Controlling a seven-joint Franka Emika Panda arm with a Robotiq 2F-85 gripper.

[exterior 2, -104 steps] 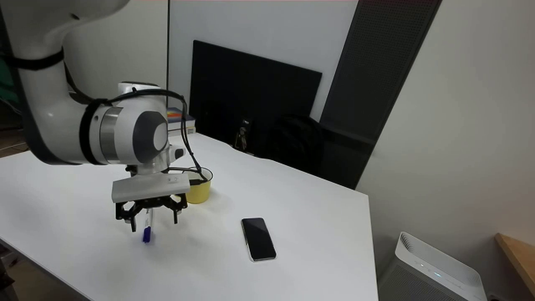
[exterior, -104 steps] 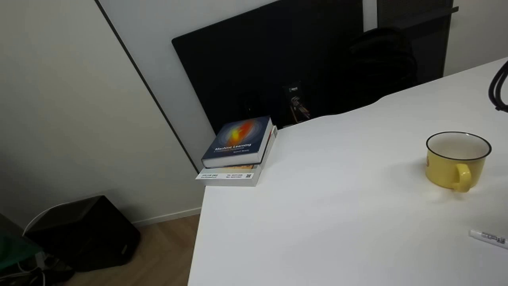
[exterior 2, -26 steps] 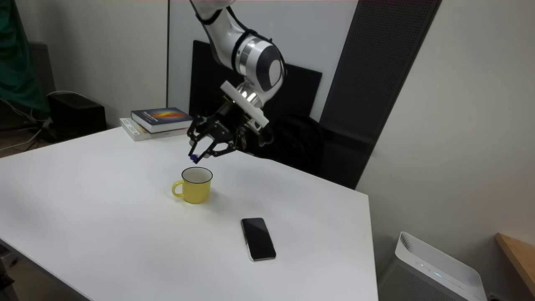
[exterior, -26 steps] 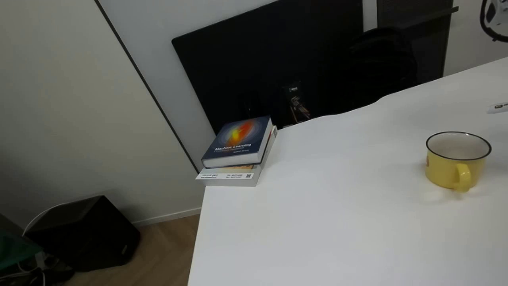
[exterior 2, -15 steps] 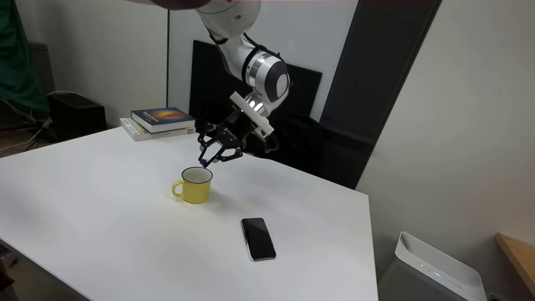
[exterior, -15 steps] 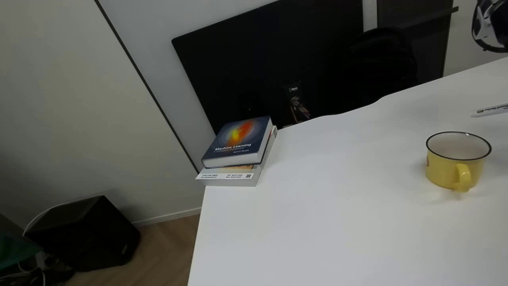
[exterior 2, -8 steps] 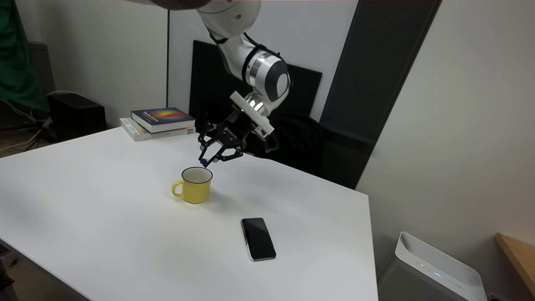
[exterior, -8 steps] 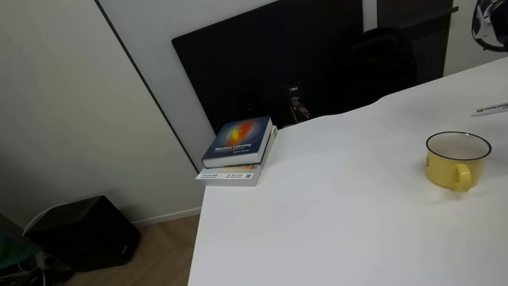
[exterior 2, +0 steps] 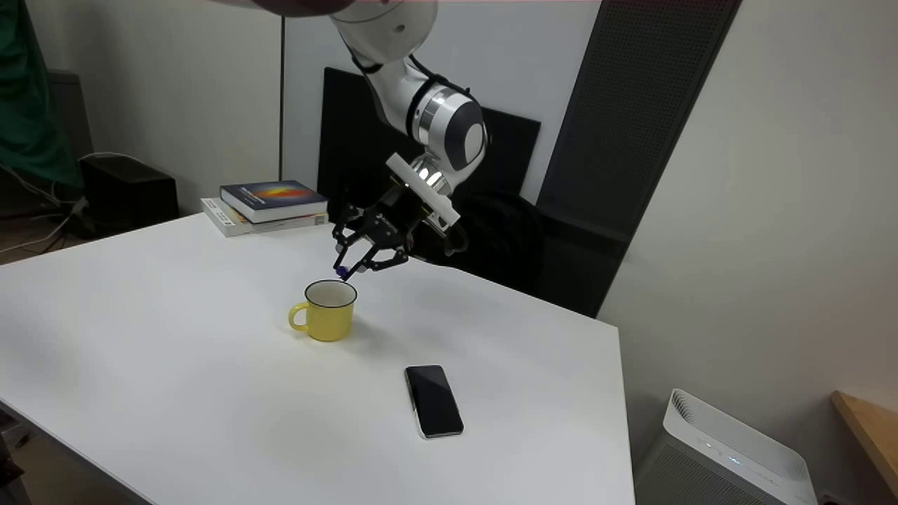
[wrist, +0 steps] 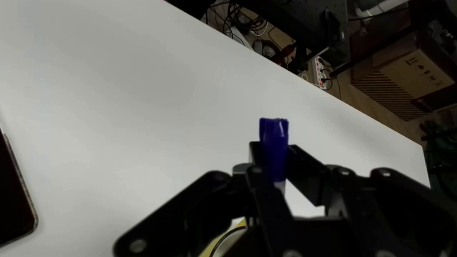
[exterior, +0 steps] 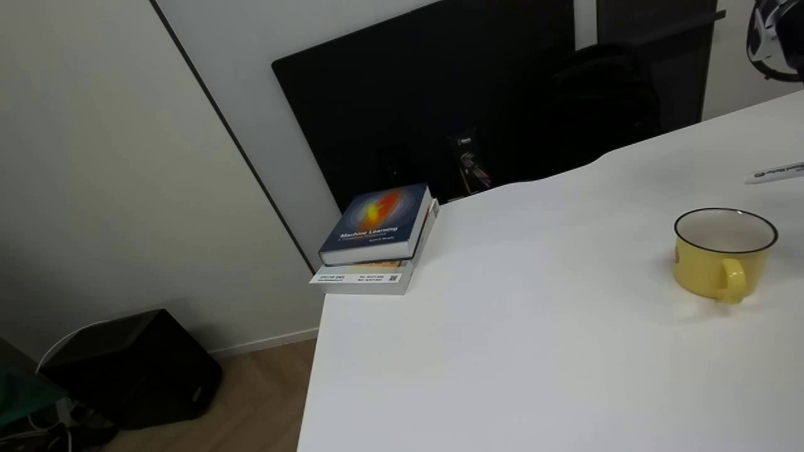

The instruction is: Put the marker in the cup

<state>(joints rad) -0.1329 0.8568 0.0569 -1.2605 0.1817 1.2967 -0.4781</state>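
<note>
My gripper [exterior 2: 340, 274] is shut on the marker, tilted, just above the far side of the cup's rim. Between the black fingertips, the marker's blue cap [wrist: 274, 142] sticks out in the wrist view. Its white body [exterior: 774, 173] shows in an exterior view behind and above the cup, cut off by the right edge. Upright on the table stands the yellow cup [exterior 2: 330, 322], dark-rimmed with a pale inside. In the wrist view, only a sliver of the cup [wrist: 206, 247] peeks out beneath the jaws. Whether the marker hangs over the opening, I cannot tell.
A black phone [exterior 2: 433, 401] lies on the white table [exterior 2: 210, 407] nearer the front. Stacked books [exterior 2: 270, 203] sit at the table's far corner. Behind the arm a dark monitor [exterior 2: 351, 140] leans at the wall, close to the table's back edge.
Several seconds ago the marker lay on the table beneath the open gripper. Since then it was gripped, lifted and carried to the cup. Over the last second, arm and marker barely move.
</note>
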